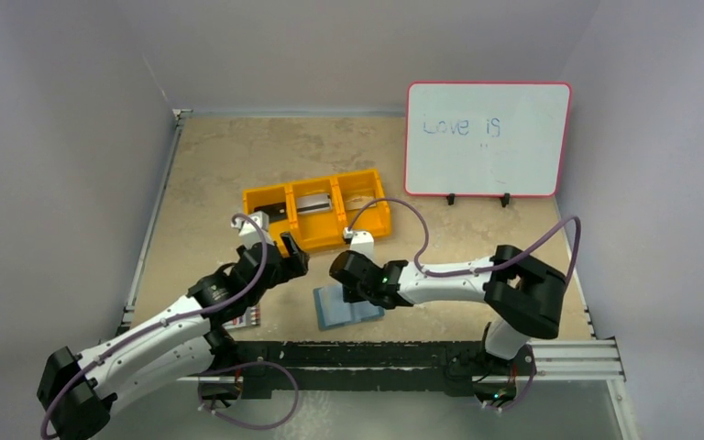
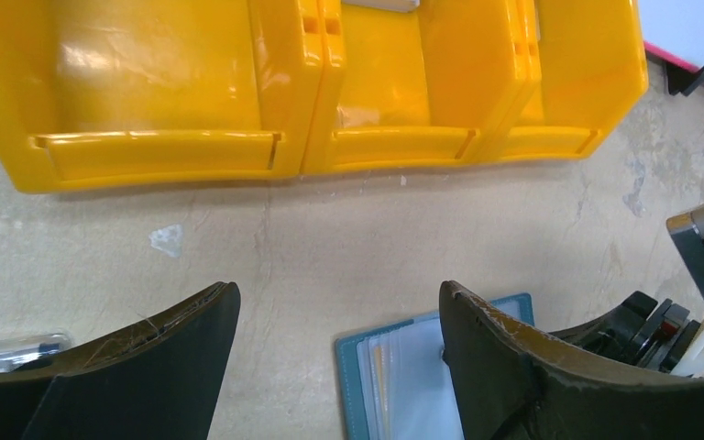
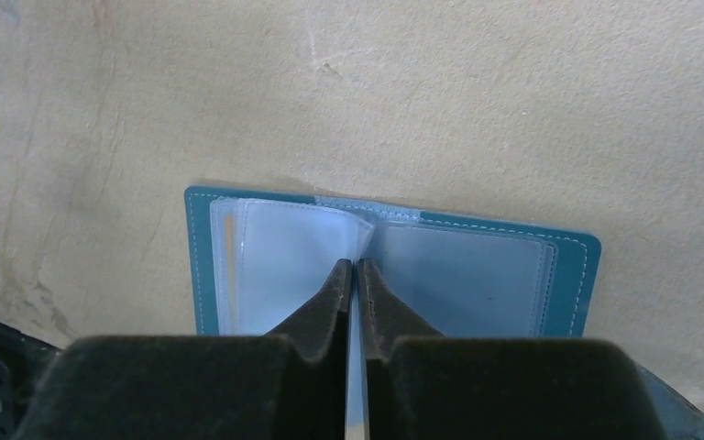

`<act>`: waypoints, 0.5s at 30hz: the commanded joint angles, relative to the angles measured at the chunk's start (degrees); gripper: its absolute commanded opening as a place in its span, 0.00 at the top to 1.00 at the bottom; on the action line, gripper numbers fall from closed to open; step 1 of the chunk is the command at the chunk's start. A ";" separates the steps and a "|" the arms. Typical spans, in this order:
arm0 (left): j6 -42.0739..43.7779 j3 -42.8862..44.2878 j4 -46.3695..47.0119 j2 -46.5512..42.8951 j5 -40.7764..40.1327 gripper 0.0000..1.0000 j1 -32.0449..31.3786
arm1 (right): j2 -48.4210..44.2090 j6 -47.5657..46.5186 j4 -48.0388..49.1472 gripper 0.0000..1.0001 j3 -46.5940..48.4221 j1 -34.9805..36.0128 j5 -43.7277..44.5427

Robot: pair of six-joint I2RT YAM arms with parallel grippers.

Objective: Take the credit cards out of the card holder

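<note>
The whiteboard (image 1: 488, 139) bears the faint handwritten words "Love is"

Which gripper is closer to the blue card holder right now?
Right. The right gripper sits over the open card holder, shut on a clear sleeve at its middle. The left gripper hangs open just off its left edge, by the bin.

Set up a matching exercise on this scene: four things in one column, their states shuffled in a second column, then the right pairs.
Things
1. left gripper
2. right gripper
3. card holder
4. whiteboard

States
a. standing upright at the back
b. lying flat, spread open
c. jaws shut
d. jaws wide apart

Pairs: 1-d, 2-c, 3-b, 4-a
</note>
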 commanded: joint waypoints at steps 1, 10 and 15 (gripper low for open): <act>1.07 -1.43 6.76 2.60 5.59 0.21 0.21 | -1.32 -0.57 5.18 0.96 -3.53 -0.47 -4.23; 2.81 -1.84 12.23 8.84 13.48 0.24 0.17 | -8.99 3.63 25.05 1.00 -16.05 -8.22 -15.13; 3.33 -2.55 15.67 8.14 17.27 0.25 0.17 | -11.92 5.55 31.93 1.00 -21.08 -12.91 -19.89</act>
